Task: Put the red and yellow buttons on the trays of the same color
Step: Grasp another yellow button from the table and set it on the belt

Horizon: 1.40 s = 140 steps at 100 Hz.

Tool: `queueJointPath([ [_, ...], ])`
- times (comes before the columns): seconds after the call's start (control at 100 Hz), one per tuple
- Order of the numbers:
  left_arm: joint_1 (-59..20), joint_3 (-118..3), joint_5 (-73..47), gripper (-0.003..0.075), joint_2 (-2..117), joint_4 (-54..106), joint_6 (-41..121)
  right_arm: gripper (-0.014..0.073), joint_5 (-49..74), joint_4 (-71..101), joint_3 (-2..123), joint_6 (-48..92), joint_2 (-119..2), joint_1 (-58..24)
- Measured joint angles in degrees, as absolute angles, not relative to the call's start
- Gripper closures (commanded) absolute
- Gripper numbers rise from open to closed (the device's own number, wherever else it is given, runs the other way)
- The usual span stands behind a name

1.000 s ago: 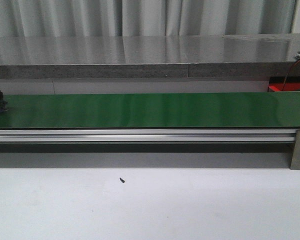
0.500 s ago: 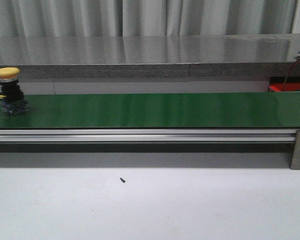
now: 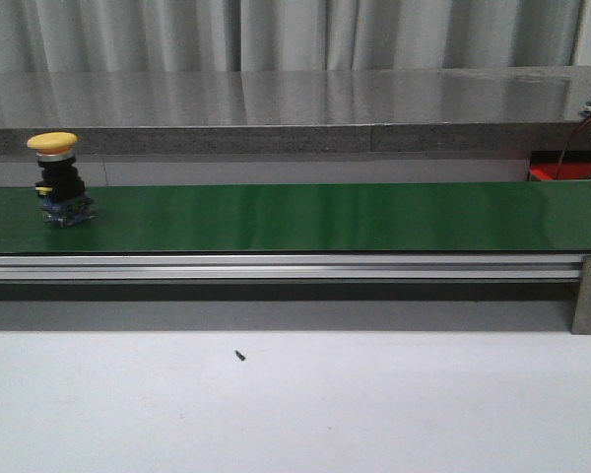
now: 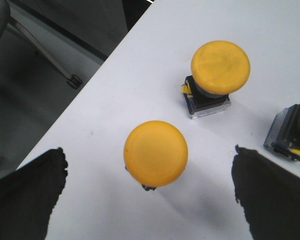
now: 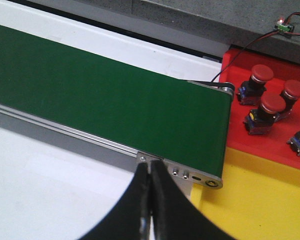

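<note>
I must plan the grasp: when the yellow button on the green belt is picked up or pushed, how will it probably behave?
The yellow button looks top-heavy: a wide cap on a narrower black body, so a high push may tip it. It seems rigid plastic and will probably not bend. The smooth domed cap could slip between fingers; the squarer body looks safer.

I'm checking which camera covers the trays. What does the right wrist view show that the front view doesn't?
Only the right wrist view clearly shows the red tray holding red buttons, the bare yellow tray beside it, the conveyor's end roller, and the right gripper, its fingers closed with nothing between them. Only the front view shows the yellow button standing upright near the belt's left end, plus the curtain behind. Both show the green conveyor belt, its aluminium rail and the white table.
</note>
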<state>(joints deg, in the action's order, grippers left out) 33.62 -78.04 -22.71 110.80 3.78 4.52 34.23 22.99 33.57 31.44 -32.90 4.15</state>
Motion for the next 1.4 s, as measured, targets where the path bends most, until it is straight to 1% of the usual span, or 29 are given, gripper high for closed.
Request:
queueJointPath([
  [0.34, 32.8, -85.1, -24.7, 0.0081, 117.9, 3.0, 4.5, 0.0689, 34.2, 23.0, 33.6, 31.4, -32.9, 4.2],
  [0.63, 32.5, -86.1, -25.8, 0.0091, 119.7, 2.7, 4.5, 0.0689, 34.2, 23.0, 33.6, 31.4, -32.9, 4.2],
  [0.72, 32.4, -86.1, -25.8, 0.0162, 119.7, 2.6, 4.5, 0.0689, 34.2, 23.0, 33.6, 31.4, -32.9, 4.2],
  [0.77, 32.4, -86.1, -26.0, 0.0223, 119.7, 2.6, 4.5, 0.0689, 34.2, 23.0, 33.6, 31.4, -32.9, 4.2],
  [0.89, 32.4, -86.1, -26.3, 0.0415, 119.7, 2.6, 4.5, 0.0689, 34.2, 23.0, 33.6, 31.4, -32.9, 4.2],
  [0.94, 32.4, -86.1, -26.4, 0.0483, 119.7, 2.5, 4.5, 0.0689, 34.2, 23.0, 33.6, 31.4, -32.9, 4.2],
  [1.03, 32.4, -86.1, -26.8, 0.0571, 119.7, 2.5, 4.5, 0.0689, 34.2, 23.0, 33.6, 31.4, -32.9, 4.2],
  [1.13, 32.4, -86.1, -27.8, 0.0606, 119.6, 2.5, 4.5, 0.0689, 34.2, 23.0, 33.6, 31.4, -32.9, 4.2],
  [1.26, 32.4, -86.1, -30.8, 0.0605, 117.9, 2.5, 4.5, 0.0689, 34.2, 23.0, 33.6, 31.4, -32.9, 4.2],
  [1.4, 32.3, -86.1, -34.4, 0.0605, 113.4, 3.2, 4.5, 0.0689, 34.2, 23.0, 33.6, 31.4, -32.9, 4.2],
])
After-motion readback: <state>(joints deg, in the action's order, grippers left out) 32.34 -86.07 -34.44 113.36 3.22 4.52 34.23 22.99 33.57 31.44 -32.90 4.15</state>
